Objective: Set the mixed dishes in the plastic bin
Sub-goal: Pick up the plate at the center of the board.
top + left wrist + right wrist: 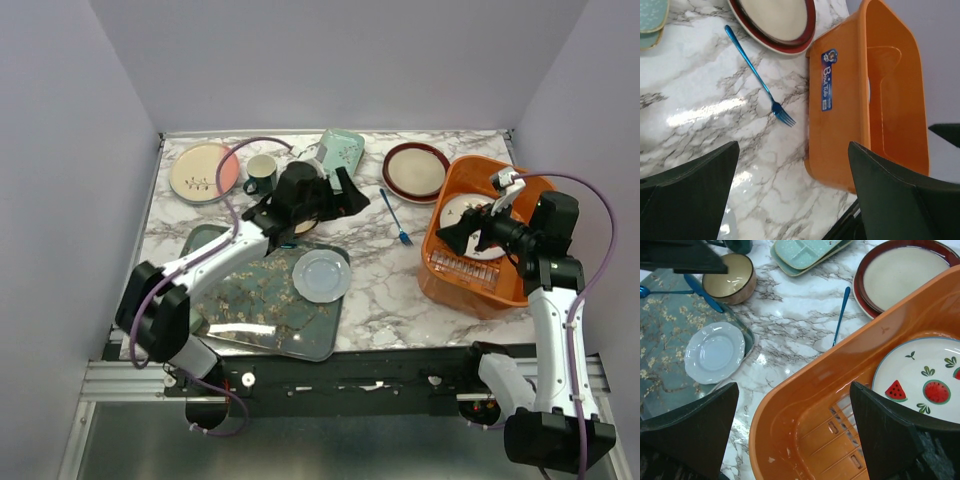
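A: Marble table [400, 290]. Plastic bin [460, 295] on its right side. Contents?
B: One watermelon plate [925, 385]. Outside: red-rimmed plate [416, 170], mint dish [340, 150], mug [262, 173], bowl [730, 275], pink plate [204, 172]. Early stage, I judge. Left gripper [792, 150] and right gripper [792, 387], which is over the bin, are both spread and empty.

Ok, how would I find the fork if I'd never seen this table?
Look for the big orange bin on the right side of the marble table. Just left of it, below the red-rimmed plate, the fork lies flat on the bare marble. It is long, thin and shiny blue, while its neighbours are a round plate and a boxy bin.
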